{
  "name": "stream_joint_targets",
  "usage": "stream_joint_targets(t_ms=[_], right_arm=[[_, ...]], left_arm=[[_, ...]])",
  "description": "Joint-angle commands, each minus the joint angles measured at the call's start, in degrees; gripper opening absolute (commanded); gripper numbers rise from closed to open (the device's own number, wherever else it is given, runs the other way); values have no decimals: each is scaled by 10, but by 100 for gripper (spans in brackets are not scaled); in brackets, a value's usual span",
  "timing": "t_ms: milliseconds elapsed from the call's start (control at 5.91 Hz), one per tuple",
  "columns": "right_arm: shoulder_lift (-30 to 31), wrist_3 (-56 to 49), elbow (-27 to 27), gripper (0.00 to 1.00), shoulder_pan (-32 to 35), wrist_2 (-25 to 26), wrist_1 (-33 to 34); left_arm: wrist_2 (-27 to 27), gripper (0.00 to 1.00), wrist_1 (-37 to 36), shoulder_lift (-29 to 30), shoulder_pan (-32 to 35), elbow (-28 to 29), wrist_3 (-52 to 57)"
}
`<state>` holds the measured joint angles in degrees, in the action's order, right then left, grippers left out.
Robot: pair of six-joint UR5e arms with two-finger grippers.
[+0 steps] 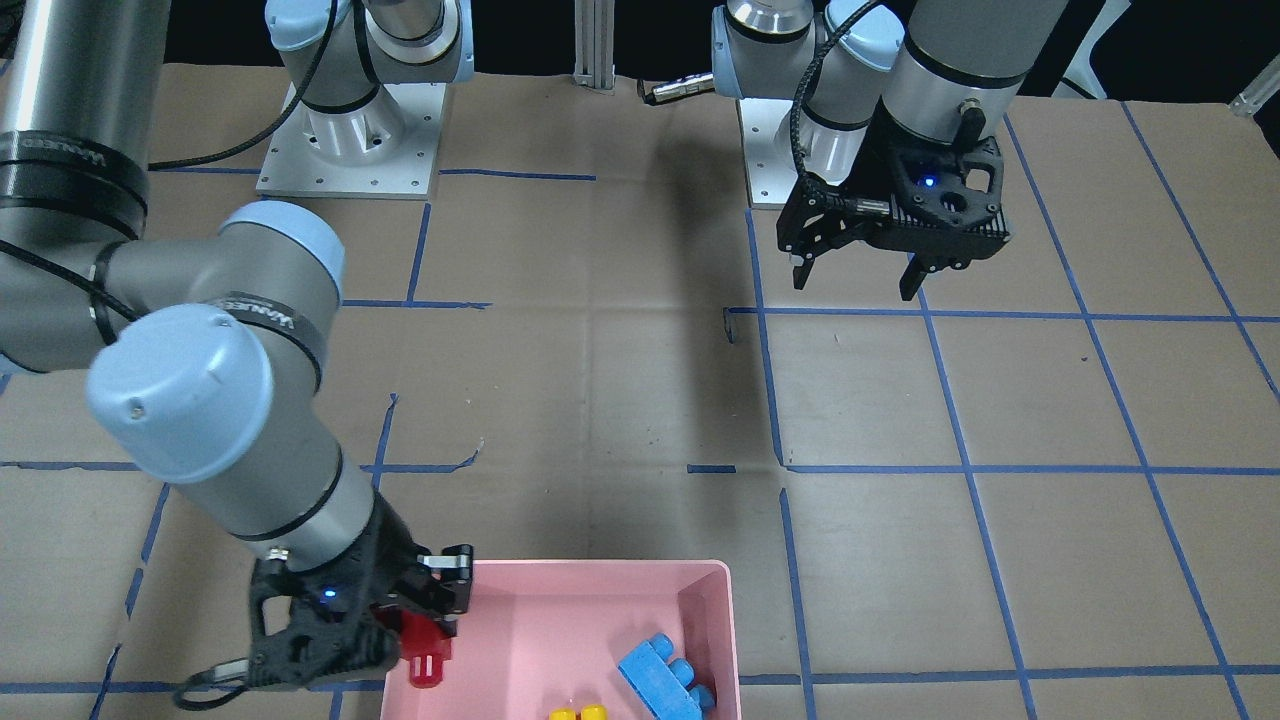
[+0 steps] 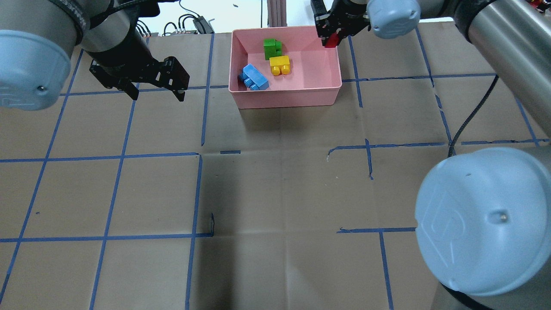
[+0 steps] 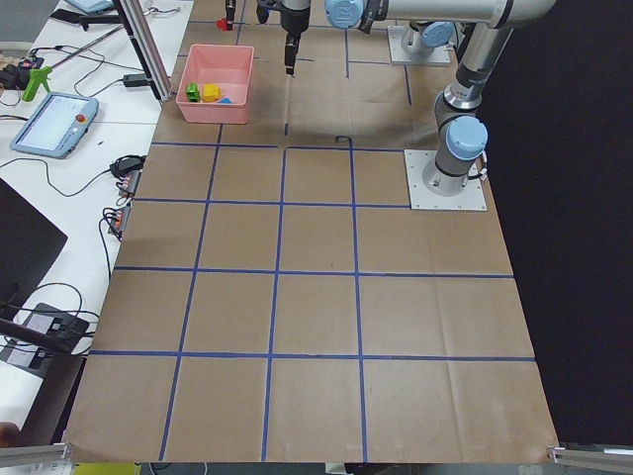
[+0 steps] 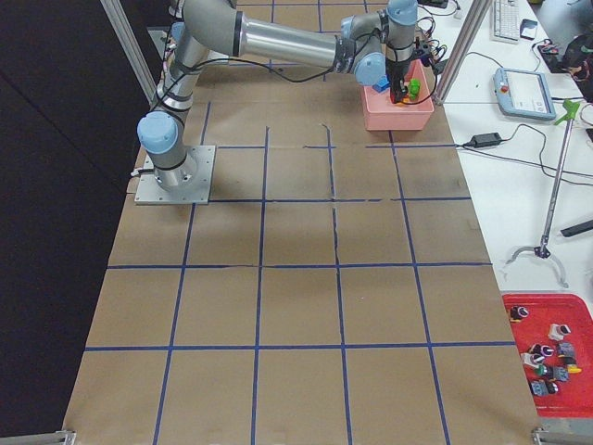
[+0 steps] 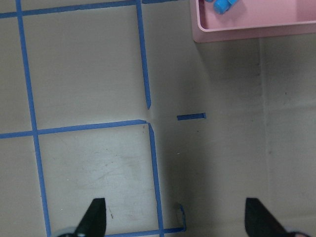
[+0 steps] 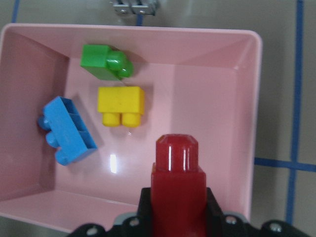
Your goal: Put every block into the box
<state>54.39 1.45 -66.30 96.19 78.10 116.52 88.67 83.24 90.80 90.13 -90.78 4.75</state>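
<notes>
Right gripper clamping red block, above pink box

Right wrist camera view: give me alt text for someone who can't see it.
The right hand grips a red block over the pink box, which holds a green block, a yellow block and a blue block.

From up at the left gripper, two dark fingertips stand spread wide above the brown paper table crossed by blue tape lines, with a corner of the pink box top right holding the light blue block.
</notes>
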Motion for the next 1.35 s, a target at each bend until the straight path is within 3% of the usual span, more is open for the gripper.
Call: stream_joint_targets(t_ms=[0, 169, 338, 1185], right_arm=[[-46, 25, 16, 5, 27, -19, 47], [-45, 17, 22, 63, 27, -18, 77], [-52, 14, 26, 99, 27, -12, 158], [-56, 14, 27, 100, 26, 5, 165]], left_arm=[[-16, 100, -2, -1, -29, 0, 5], [-17, 100, -2, 2, -27, 2, -2], [-17, 100, -1, 3, -22, 3, -2], [18, 100, -2, 1, -12, 2, 5]])
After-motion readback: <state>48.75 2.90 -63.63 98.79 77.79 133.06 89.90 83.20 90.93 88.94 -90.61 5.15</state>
